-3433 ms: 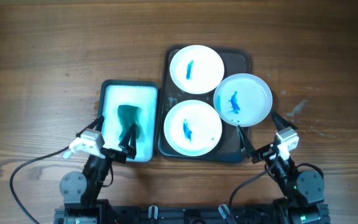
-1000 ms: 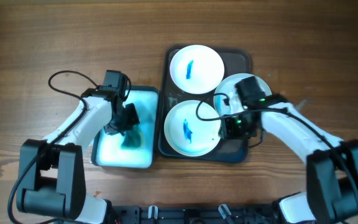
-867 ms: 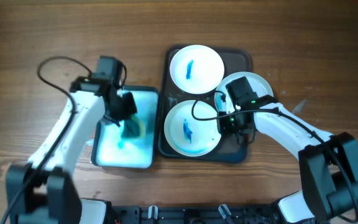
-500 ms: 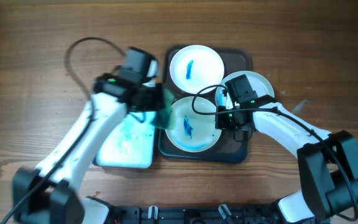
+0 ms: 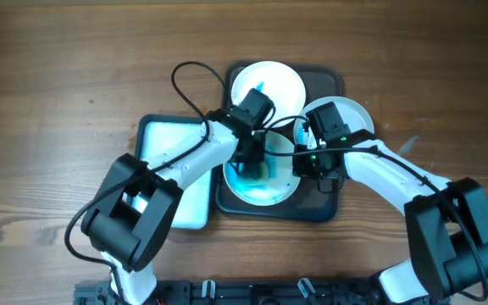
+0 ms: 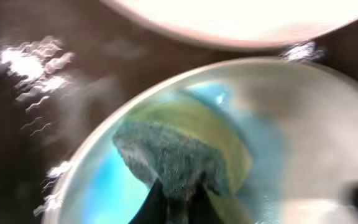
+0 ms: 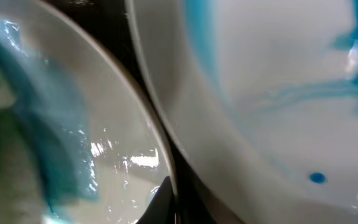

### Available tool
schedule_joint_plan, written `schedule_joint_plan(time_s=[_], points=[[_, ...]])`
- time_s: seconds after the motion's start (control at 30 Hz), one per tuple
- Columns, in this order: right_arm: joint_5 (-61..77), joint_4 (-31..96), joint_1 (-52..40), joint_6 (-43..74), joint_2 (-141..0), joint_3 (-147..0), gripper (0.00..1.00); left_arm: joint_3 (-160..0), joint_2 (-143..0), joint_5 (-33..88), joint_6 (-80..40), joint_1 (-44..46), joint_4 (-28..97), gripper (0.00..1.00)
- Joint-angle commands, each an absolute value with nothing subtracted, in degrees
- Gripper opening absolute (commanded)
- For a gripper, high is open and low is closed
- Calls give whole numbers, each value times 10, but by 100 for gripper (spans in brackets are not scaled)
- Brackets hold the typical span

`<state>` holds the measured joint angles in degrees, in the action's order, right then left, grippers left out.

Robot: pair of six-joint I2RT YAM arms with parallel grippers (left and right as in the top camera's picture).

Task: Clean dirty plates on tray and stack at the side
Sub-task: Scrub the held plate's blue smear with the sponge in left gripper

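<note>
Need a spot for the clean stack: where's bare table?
Bare wood: right of the tray past the overhanging plate, left of the basin, and across the far side. Crowded: the near plate, where the left pincer with its sponge meets the right pincer.

A robotics lab bench. Cabled left arm [image 5: 189, 161] and right arm [image 5: 396, 174] meet over a tray [image 5: 327, 80] on a wood-grain table [image 5: 58, 68].

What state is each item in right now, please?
Green-and-yellow sponge: clamped in left claw.
Front white round plate: blue-smeared, sponge pressed on it.
Back white round plate: blue stain, untouched.
Right white round plate: blue stain, overhanging black tray's edge.
</note>
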<state>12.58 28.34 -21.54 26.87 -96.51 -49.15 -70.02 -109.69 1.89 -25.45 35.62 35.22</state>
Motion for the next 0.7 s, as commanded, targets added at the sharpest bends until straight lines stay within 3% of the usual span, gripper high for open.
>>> schedule_joint_plan(time_s=[0.0, 0.23, 0.33, 0.5, 0.67], points=[[116, 284, -214, 276, -977, -490, 4, -695, -1138, 277, -243, 355, 288, 4], [116, 284, -214, 276, -977, -490, 4, -697, -1174, 333, -242, 383, 309, 4], [116, 284, -214, 276, -977, -490, 4, -697, -1173, 258, -242, 363, 357, 4], [116, 283, -214, 276, -977, -490, 4, -697, -1166, -31, -243, 306, 469, 4], [116, 283, -214, 276, -977, -490, 4, -697, -1162, -114, -260, 262, 490, 4]])
